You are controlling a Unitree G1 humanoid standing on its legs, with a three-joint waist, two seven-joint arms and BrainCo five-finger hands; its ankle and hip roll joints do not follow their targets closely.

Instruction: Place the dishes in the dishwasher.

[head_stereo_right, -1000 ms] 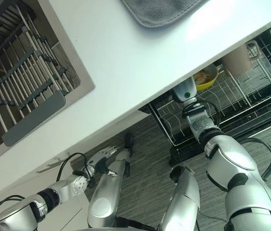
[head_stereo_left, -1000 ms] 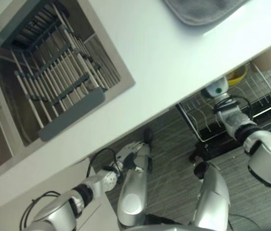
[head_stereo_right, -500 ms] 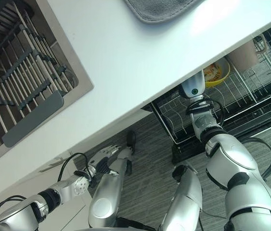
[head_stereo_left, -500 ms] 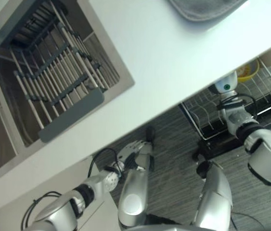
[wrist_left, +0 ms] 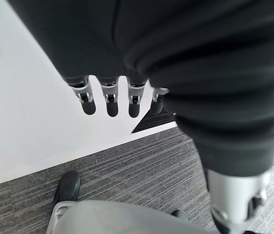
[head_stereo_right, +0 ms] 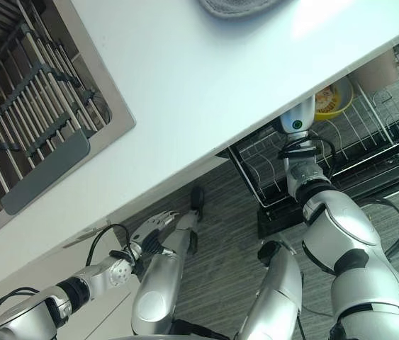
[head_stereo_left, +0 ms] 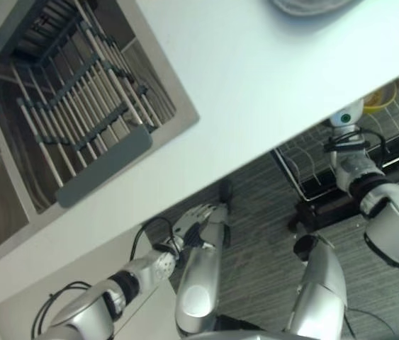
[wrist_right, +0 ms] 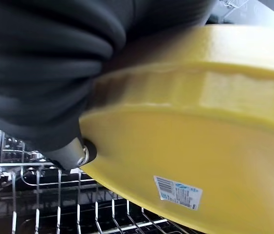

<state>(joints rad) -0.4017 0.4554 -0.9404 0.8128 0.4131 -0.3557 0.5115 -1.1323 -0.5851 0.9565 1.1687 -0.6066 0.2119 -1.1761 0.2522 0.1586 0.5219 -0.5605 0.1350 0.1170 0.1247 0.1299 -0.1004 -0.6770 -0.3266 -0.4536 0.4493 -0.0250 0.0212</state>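
White counter [head_stereo_left: 256, 92] spans the room above grey striped carpet [head_stereo_right: 220, 234], a drying rack [head_stereo_left: 79, 120] sunk in its sink. Under the counter's edge, the right hand [wrist_right: 73, 151] grasps a yellow bowl [wrist_right: 195, 146] over the dishwasher rack [head_stereo_right: 355, 134]. The left hand [wrist_left: 110, 95] hangs released near the floor.

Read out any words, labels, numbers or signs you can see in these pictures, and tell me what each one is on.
White barcode sticker on the underside of the yellow plastic bowl over the wire dishwasher rack: print too small and blurred to read.
Nothing else carries legible text: none on the white countertop, the grey slatted sink rack or the grey cloth.
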